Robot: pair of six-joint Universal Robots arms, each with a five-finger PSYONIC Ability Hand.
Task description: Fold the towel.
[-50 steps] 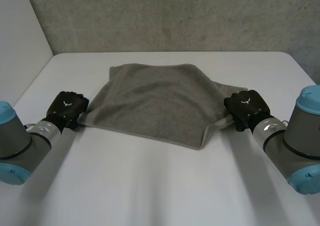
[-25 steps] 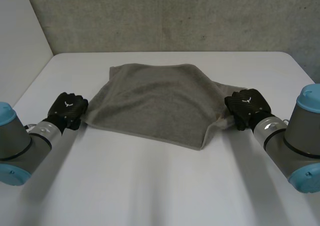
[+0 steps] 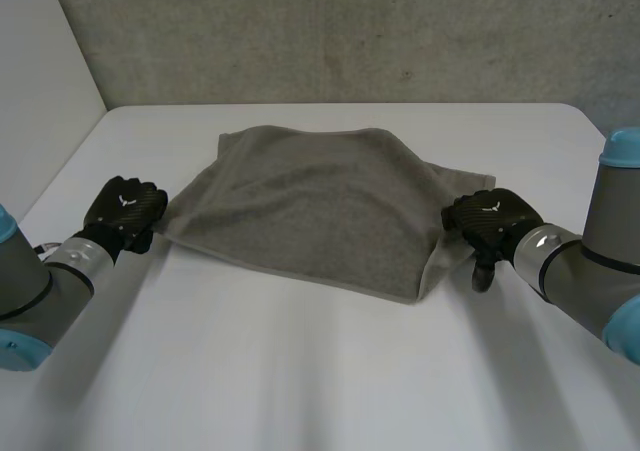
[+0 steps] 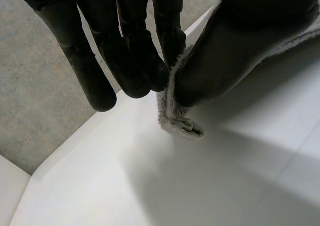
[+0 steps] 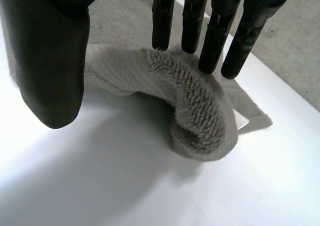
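A grey-brown towel (image 3: 310,206) lies spread on the white table (image 3: 300,371), with one layer folded over another and the lower layer peeking out at its right side. My left hand (image 3: 125,211) is at the towel's left corner. In the left wrist view the fingers (image 4: 125,60) and thumb pinch that corner (image 4: 180,121), which hangs just above the table. My right hand (image 3: 490,221) is at the towel's near right corner. Its fingers (image 5: 215,35) stand straight over a rolled-up bit of towel edge (image 5: 200,105), with the thumb (image 5: 50,60) apart and nothing gripped.
A grey concrete wall (image 3: 350,31) runs behind the table and a white panel (image 3: 40,81) closes the left side. Bare table stretches in front of the towel and behind it up to the far edge (image 3: 340,105).
My right hand has opened and let go of the right corner. My left hand closed on the left corner and drew it outward to the left.
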